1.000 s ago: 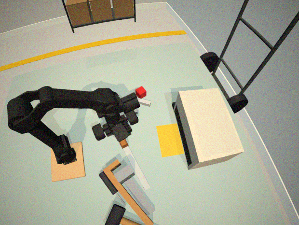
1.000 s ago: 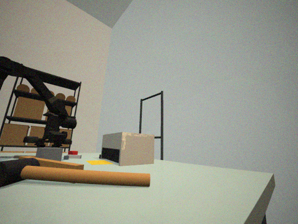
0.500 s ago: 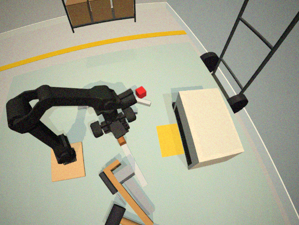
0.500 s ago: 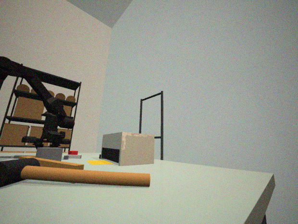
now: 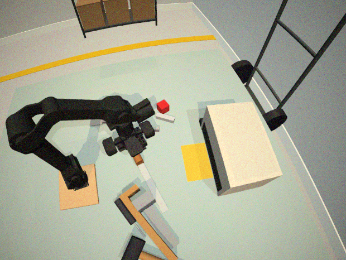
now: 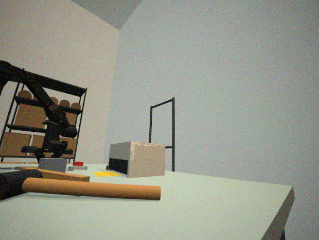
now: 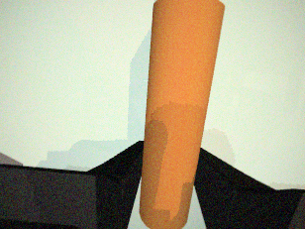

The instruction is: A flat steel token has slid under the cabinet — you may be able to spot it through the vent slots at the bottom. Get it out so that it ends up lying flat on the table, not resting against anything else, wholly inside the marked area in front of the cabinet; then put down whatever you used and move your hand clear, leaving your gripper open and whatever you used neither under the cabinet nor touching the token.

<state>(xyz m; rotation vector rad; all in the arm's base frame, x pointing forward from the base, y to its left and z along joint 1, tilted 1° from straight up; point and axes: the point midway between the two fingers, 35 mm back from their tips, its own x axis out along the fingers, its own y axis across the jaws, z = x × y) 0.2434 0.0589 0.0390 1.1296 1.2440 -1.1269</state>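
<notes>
My gripper point(image 5: 135, 152) point(image 7: 166, 149) is shut on the orange handle point(image 5: 138, 159) point(image 7: 183, 73) of a tool with a long, thin, pale blade point(image 5: 145, 173). The blade points away from the arm, toward the lower middle of the top view, beside the grey block. The fingertips are hidden under the hand there. The cream cabinet point(image 5: 243, 142) point(image 6: 146, 159) stands to the right, with a dark gap low along its front. The yellow marked area point(image 5: 194, 162) point(image 6: 105, 174) lies in front of it, with no token visible on it. The steel token is not visible in any view.
A red cube point(image 5: 163, 106) point(image 6: 77, 163) and a pale bar point(image 5: 165, 118) lie beyond the hand. An orange L-shaped piece point(image 5: 150, 227), a grey block point(image 5: 143, 200) point(image 6: 52, 165) and a black-headed tool point(image 5: 133, 248) point(image 6: 90, 188) lie near the blade.
</notes>
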